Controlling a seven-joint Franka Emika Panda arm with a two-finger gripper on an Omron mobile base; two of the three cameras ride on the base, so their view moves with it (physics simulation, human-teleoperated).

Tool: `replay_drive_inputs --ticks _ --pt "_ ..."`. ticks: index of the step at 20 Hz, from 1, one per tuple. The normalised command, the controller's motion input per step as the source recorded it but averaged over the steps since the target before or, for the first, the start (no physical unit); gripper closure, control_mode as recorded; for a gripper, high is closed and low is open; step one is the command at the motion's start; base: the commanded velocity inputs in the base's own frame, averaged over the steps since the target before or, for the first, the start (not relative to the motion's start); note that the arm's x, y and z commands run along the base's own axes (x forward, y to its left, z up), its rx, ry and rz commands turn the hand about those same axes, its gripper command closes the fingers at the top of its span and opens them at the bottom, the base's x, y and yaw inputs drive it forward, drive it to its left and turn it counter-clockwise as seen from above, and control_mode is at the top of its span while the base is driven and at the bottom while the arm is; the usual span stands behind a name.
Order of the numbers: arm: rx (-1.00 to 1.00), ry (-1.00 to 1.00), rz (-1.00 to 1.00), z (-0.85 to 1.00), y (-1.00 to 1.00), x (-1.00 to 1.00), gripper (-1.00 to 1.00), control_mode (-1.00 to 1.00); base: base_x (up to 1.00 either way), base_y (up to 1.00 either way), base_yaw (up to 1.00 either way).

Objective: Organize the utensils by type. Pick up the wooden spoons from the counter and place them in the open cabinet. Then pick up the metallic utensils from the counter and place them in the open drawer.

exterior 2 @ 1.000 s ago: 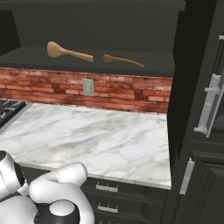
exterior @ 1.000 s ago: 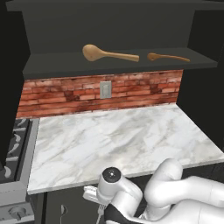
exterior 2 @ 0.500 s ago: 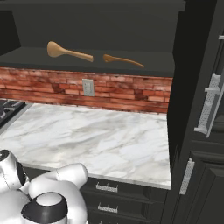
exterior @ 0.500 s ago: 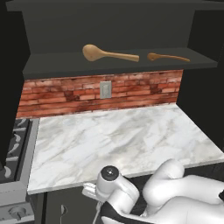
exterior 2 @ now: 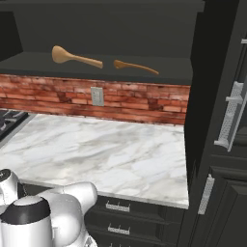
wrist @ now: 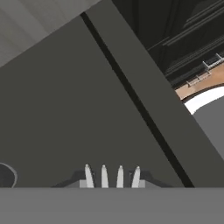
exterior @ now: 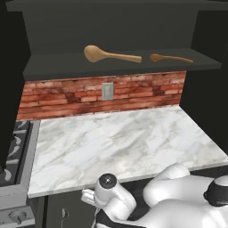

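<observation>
Carrying: a fork (wrist: 112, 176), four pale tines showing at the bottom of the hand view, right where the fingertips should rise. Judged held by the gripper, though the fingers themselves are hidden, so the grip cannot be confirmed.
Step in hand: second half of the task, metallic utensils to the open drawer (wrist: 65, 113). The hand view looks down onto a flat dark grey floor with a raised dark wall running diagonally; judged to be the drawer's interior.
Arm: folded low in front of the counter (exterior: 120, 142), below its front edge in both base views.
Wooden spoons, count: two, both lying on the shelf floor of the open cabinet (exterior: 53, 67). The larger light-tan spoon (exterior: 111, 54) sits near the middle; the smaller orange-brown spoon (exterior: 171, 58) lies toward the right end. They are apart, not touching. That half of the task looks done.
Metal utensils, count: two, the fork and a spoon. The second piece, the spoon, lies in the drawer.
Counter: marble slab bare of utensils from the stove (exterior: 13, 151) edge to the right edge.
Next move, judged: lower the tines to the drawer floor, away from the wall, then release so the fork lands flat.
Risk, judged: a release too close to the wall could leave the fork propped on the rim.
</observation>
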Motion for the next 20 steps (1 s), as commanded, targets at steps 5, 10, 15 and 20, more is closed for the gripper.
replay_drive_inputs --ticks 5,10,15,20 --pt "0.0 0.0 0.0 -0.17 0.06 0.11 1.0 -1.0 0.0 0.0 0.0" --pt "0.0 0.01 0.0 -0.13 0.0 0.13 1.0 -1.0 0.0 0.0 0.0" --pt "0.0 0.01 0.0 -0.14 0.02 0.1 1.0 -1.0 0.0 0.0 0.0" --pt "0.0 0.02 0.0 -0.2 0.11 0.08 -1.0 -1.0 0.0 0.0 0.0"
